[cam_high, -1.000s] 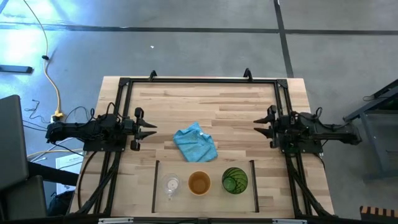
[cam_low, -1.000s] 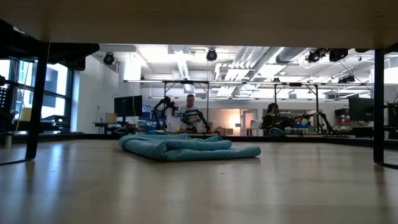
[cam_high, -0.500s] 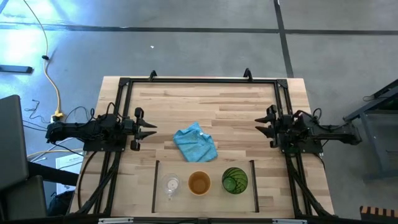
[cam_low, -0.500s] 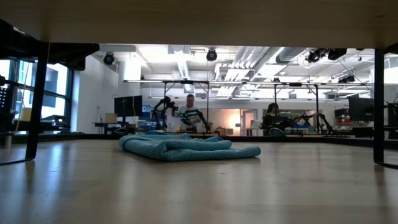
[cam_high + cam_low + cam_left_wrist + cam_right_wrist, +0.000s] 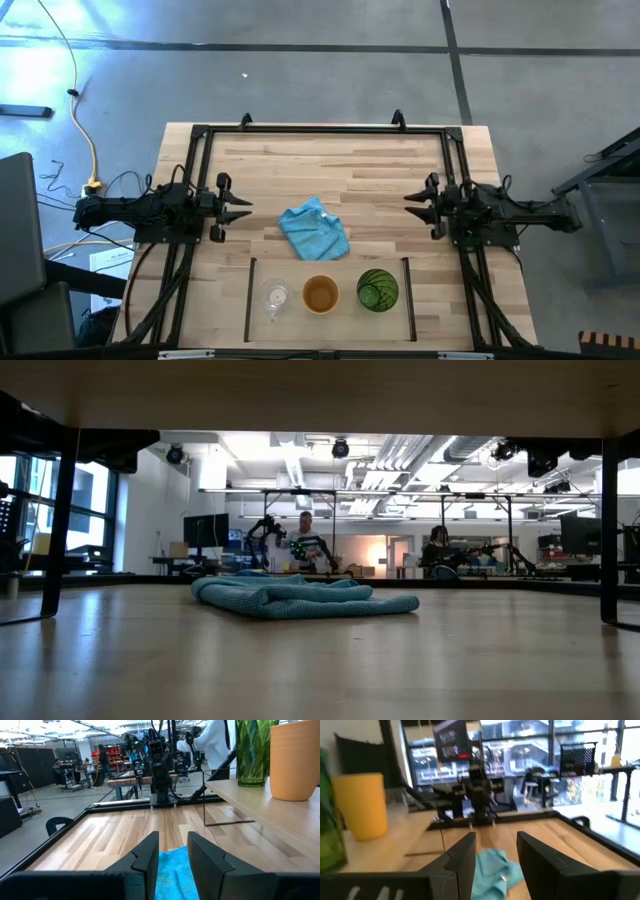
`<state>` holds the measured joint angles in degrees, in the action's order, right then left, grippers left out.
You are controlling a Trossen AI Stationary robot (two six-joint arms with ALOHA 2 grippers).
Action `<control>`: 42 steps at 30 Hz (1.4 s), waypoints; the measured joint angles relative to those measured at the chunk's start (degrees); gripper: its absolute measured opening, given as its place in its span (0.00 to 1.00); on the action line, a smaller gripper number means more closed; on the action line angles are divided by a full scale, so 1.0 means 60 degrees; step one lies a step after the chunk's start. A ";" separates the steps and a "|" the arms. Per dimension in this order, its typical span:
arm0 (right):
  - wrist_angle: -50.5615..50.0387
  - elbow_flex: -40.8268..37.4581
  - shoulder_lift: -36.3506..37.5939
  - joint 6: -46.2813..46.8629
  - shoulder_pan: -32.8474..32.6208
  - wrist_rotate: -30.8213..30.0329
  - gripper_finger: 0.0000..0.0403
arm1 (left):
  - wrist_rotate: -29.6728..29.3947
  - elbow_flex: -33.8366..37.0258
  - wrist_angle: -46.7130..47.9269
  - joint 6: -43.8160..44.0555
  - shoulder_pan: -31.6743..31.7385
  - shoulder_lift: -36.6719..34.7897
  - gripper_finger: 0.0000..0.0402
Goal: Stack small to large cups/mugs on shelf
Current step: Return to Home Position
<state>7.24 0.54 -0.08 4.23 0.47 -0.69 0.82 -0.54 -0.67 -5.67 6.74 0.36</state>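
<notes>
Left wrist view crops green tumbler and orange cup.

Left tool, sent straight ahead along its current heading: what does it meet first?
Probably the facing right tool; the light-blue crumpled cloth lies mid-table below the line of the left tool and shows low in the left wrist view.
</notes>
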 joint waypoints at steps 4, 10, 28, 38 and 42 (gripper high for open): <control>-0.0742 -0.0004 0.0000 0.0016 0.0000 -0.0220 0.34 | 0.0000 0.0000 -0.0002 -0.0003 0.0000 -0.0002 0.23; -0.0980 -0.0004 0.0000 0.0047 0.0000 -0.0385 0.34 | 0.0001 0.0000 0.0000 -0.0002 -0.0002 0.0000 0.23; -0.1135 0.0011 -0.0058 -0.1079 -0.0001 0.0303 0.34 | 0.0000 0.0000 -0.0001 -0.0003 -0.0001 -0.0002 0.23; -0.1172 0.0022 -0.0058 -0.1993 -0.0004 0.0219 0.34 | 0.0000 0.0000 0.0000 -0.0003 0.0000 -0.0002 0.23; -0.1176 0.0022 -0.0058 -0.1968 -0.0004 0.0201 0.34 | 0.0000 0.0000 0.0000 -0.0001 -0.0003 -0.0002 0.23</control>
<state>0.19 0.67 -0.43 -7.58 0.45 0.51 0.82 -0.54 -0.67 -5.68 6.72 0.35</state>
